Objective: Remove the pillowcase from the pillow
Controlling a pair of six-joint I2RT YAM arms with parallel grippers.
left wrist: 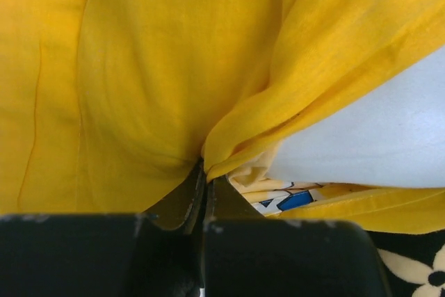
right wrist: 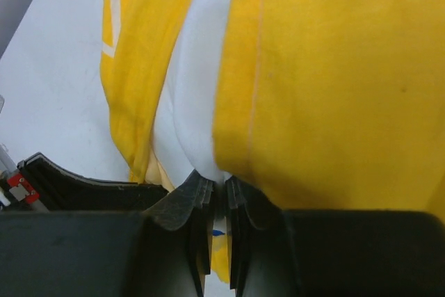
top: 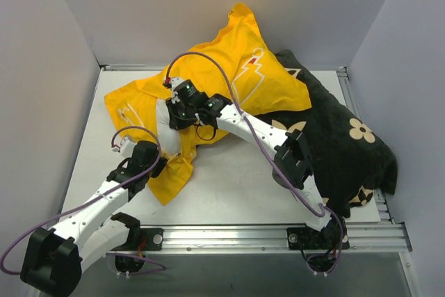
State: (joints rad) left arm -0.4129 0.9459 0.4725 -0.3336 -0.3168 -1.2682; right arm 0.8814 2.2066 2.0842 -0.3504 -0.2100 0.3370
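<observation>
The yellow pillowcase (top: 257, 81) lies bunched across the back and left of the table, still around the white pillow (top: 169, 137), which shows through its open end. My left gripper (top: 161, 165) is shut on a fold of the pillowcase (left wrist: 139, 81) near its front edge; its jaws (left wrist: 205, 175) pinch yellow fabric, with the pillow (left wrist: 368, 130) just to the right. My right gripper (top: 172, 113) reaches across from the right and is slightly open, with a bulge of the pillow (right wrist: 195, 116) at the jaw tips (right wrist: 221, 180) and the pillowcase (right wrist: 334, 81) beside it.
A black pillow with tan flowers (top: 341, 144) lies at the right, partly under the pillowcase; it also shows in the left wrist view (left wrist: 417, 262). Grey walls close in the table (top: 236, 186) at the left, back and right. A metal rail (top: 229, 236) runs along the front.
</observation>
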